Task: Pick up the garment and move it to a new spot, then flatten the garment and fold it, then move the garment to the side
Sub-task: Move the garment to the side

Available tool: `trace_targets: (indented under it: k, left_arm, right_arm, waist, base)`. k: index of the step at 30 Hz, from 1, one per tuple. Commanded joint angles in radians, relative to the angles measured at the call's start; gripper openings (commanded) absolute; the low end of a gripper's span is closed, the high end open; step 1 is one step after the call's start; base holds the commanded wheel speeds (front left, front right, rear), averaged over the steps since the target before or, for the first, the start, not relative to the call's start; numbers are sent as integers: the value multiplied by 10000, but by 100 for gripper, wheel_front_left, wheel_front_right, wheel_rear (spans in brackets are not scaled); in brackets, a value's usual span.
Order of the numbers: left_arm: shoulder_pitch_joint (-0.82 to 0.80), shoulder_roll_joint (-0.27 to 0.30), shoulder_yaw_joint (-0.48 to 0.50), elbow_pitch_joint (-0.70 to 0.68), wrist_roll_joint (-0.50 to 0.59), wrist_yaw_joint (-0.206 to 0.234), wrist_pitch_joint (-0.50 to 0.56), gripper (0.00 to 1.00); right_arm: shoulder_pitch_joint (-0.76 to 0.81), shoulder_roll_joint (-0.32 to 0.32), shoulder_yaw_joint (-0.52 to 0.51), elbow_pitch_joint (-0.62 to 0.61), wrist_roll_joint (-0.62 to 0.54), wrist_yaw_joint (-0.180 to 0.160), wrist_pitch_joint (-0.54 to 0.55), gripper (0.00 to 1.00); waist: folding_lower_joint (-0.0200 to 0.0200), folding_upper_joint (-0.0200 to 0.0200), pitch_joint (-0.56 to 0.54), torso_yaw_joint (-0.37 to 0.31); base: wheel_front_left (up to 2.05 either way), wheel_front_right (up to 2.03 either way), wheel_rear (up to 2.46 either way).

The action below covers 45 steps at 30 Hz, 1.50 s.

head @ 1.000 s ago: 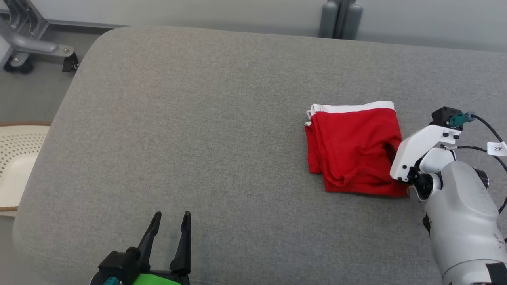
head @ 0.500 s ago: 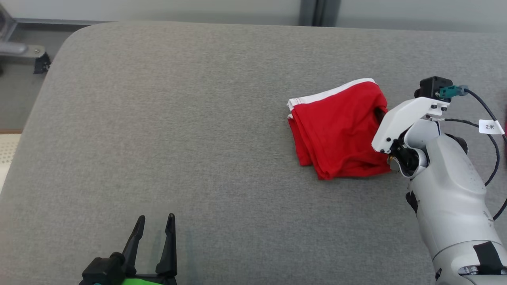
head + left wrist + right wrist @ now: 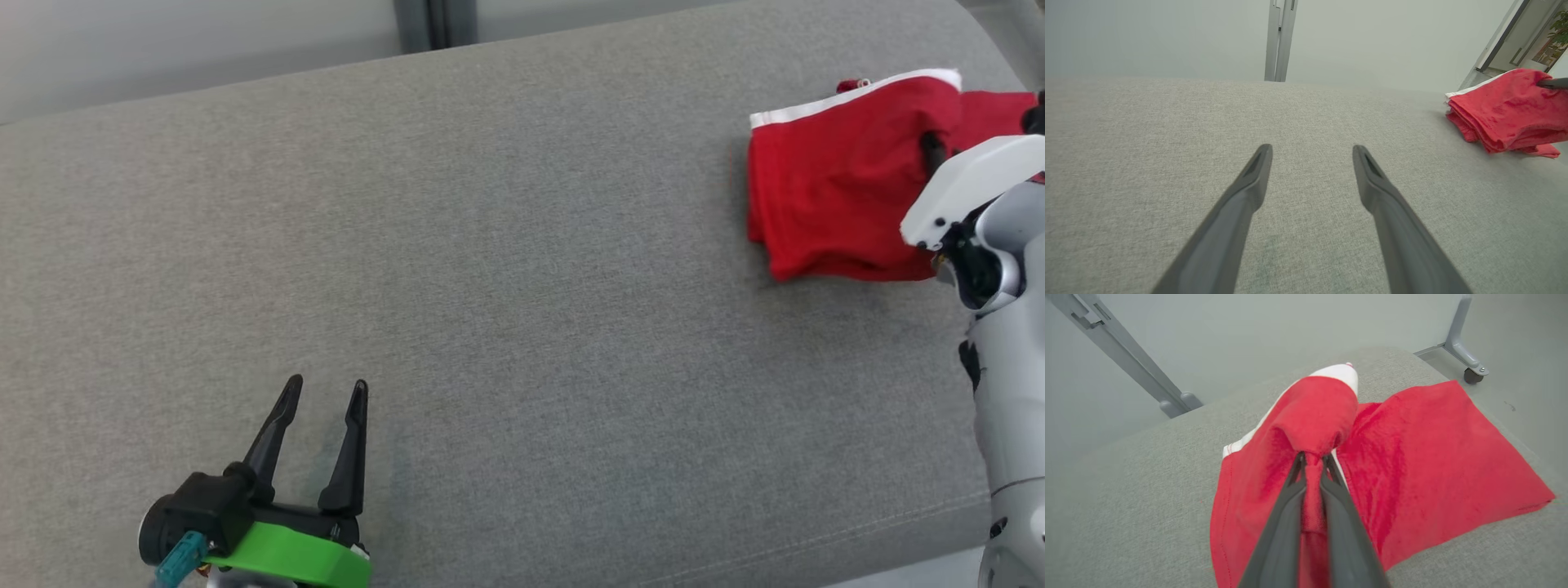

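Head view is showing the left jaws at the near left edge of a grey cushion [image 3: 490, 286], their two dark fingers [image 3: 349, 457] pointing toward the far edge. They are standing spread with nothing between them, and the left wrist view is showing bare grey fabric under and ahead of them.

Past a wide bare stretch of cushion, a red garment [image 3: 824, 196] with a white band along its far edge is lying near the far right corner. The pale right forearm [image 3: 1000, 343] is reaching in from the right edge to meet it.

Seen from the right wrist, the right jaws are pressing together on a bunched fold of the garment and pinching red cloth between the tips. That fold is rising into a hump above the tips, with the white band showing at its top. The rest of the cloth is draping down from the grip on the left and lying flat on the cushion to the right, and the wider flap is reaching close to the right edge.

Beyond the cushion, a grey post [image 3: 433, 20] is standing against a pale wall [image 3: 163, 49], and a wheeled foot [image 3: 1472, 375] is resting on the floor [image 3: 1527, 343].
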Motion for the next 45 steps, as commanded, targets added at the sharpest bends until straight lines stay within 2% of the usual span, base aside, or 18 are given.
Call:
trace_targets:
  k: [1, 9, 15, 16, 20, 24, 30, 37, 40, 45]
  left_arm:
    - [-183, 166, -31, 48, -36, 16, -25, 100]
    - [-75, 408, 12, 138, -134, 16, -25, 100]
    - [-23, 479, 107, 135, -188, 16, -25, 100]
    - [-24, 489, 109, 130, -188, 16, -25, 100]
    - [-77, 498, 154, 144, -182, 16, -25, 100]
    - [-7, 361, 209, 175, -147, 16, -25, 100]
    - [303, -47, 487, 192, -82, 16, -25, 100]
    - [1107, -564, 1130, 276, 120, 16, -25, 100]
    - [1460, -698, 1416, 337, 257, 16, -25, 100]
    - [2028, -822, 2000, 483, 659, 46, -25, 100]
  right_arm:
    - [-366, -25, -145, -105, -228, -6, -84, 0]
    - [-1240, -214, -1216, -326, -1200, -4, 511, 0]
    - [-1194, -564, -1917, -614, -2194, -6, 916, 0]
    - [-1135, -637, -2026, -694, -2420, -6, 840, 98]
    - [-865, -757, -2233, -1023, -3424, -4, 524, 100]
    - [-559, -774, -1850, -1444, -4079, -7, -120, 100]
    - [269, -644, -487, -2257, -3360, -11, -1394, 100]
    - [2501, -576, 1240, -3622, -1997, -11, -2781, 100]
    - [3610, -575, 1552, -4088, -1764, -11, -3391, 100]
    - [5692, -137, 1870, -4484, -1283, -11, -4718, 100]
  waist:
    - [0, -1, 653, -492]
    - [0, -1, 1136, -3]
    - [0, -1, 1286, 172]
    - [0, -1, 1298, 180]
    - [0, -1, 1235, 181]
    - [0, -1, 918, 186]
    - [0, -1, 35, 386]
    - [0, -1, -1372, 930]
    - [0, -1, -1859, 1225]
    - [0, -1, -2453, 1753]
  base:
    - [0, 0, 0]
    - [0, 0, 0]
    - [0, 0, 0]
    - [0, 0, 0]
    - [0, 0, 0]
    - [0, 0, 0]
    - [0, 0, 0]
    - [0, 0, 0]
    - [0, 0, 0]
    - [0, 0, 0]
